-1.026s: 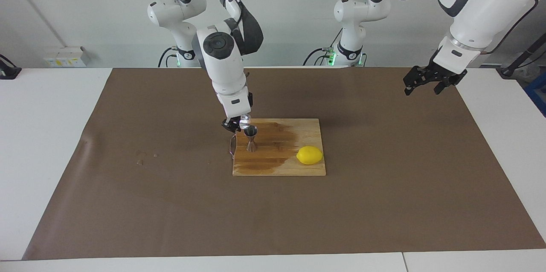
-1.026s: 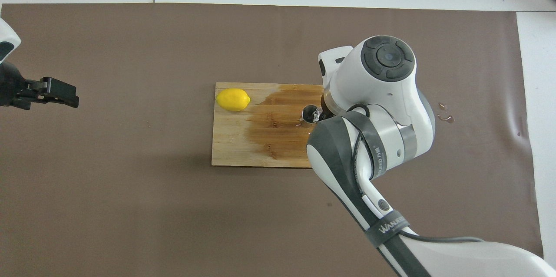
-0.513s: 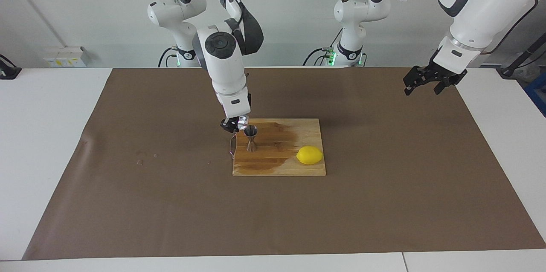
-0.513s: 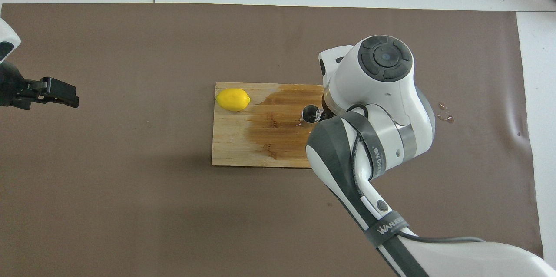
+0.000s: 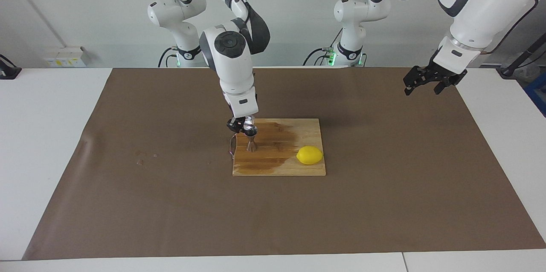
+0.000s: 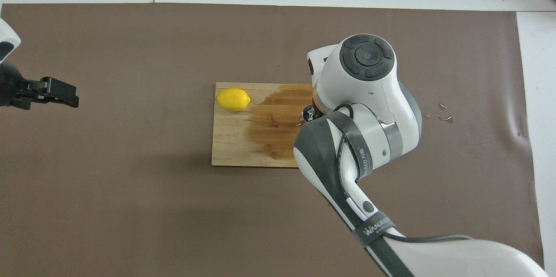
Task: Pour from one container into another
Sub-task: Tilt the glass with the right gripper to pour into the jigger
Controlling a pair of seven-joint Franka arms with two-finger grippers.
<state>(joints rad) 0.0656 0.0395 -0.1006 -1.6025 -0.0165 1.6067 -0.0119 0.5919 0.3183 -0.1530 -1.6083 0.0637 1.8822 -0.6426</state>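
My left tool (image 5: 423, 82) waits in the air over the brown mat (image 5: 384, 204) near the left arm's end of the counter (image 5: 42, 144), well apart from the cutting board (image 5: 298, 169); its fingers stand open and hold nothing.

My right tool (image 5: 241, 126) hangs over the cutting board's edge toward the right arm's end, clamped on the tiny clear glass cup (image 5: 248, 126). I hold the cup tipped directly over the mouth of the steel jigger (image 5: 251, 144); whether glass touches metal I cannot tell. In the overhead view my own arm covers most of this, and only a glint of the cup (image 6: 310, 113) shows at the wrist.

The jigger stands upright on the cutting board, inside a dark wet stain (image 5: 277, 135) that spreads across the wood.

The lemon (image 5: 309, 155) lies on the same board, at its corner toward the left arm's end and farther from me than the jigger.

A few drops (image 6: 445, 117) sit on the mat beside the board, toward the right arm's end.
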